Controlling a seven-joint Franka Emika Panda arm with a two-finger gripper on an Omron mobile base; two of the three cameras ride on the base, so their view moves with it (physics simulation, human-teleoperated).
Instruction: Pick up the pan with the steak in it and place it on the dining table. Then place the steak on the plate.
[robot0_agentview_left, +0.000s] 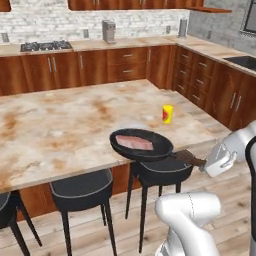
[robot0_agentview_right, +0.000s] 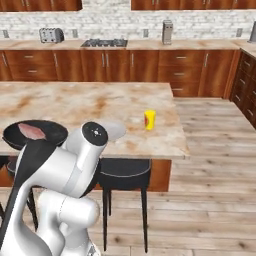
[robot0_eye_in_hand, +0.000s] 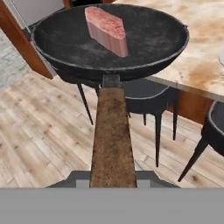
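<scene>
Pincer (robot0_agentview_left: 202, 163) sits at the near end of the handle, at 4 o'clock in the left base view. Its tips are hidden under the handle in the hand view, but it is clamped on the handle, as the pan hangs in the air. Pan (robot0_agentview_left: 141, 144) is held off the surface, over the near edge of the tabletop (robot0_agentview_left: 65, 125), handle running toward 4 o'clock. In the hand view the handle runs from 6 o'clock up to the pan (robot0_eye_in_hand: 131, 41). Steak (robot0_agentview_left: 134, 143) lies flat inside the pan, toward its 12 o'clock side in the hand view (robot0_eye_in_hand: 106, 29). In the right base view the pan (robot0_agentview_right: 45, 131) shows at 9 o'clock, partly behind the arm, steak (robot0_agentview_right: 31, 131) in it. Black stools (robot0_agentview_left: 82, 190) stand under the tabletop's near edge. A yellow cup (robot0_agentview_left: 167, 113) stands on the tabletop past the pan, at 1 o'clock from it, well apart. Plate: pale rim just behind the pan (robot0_agentview_left: 131, 127), mostly hidden.
</scene>
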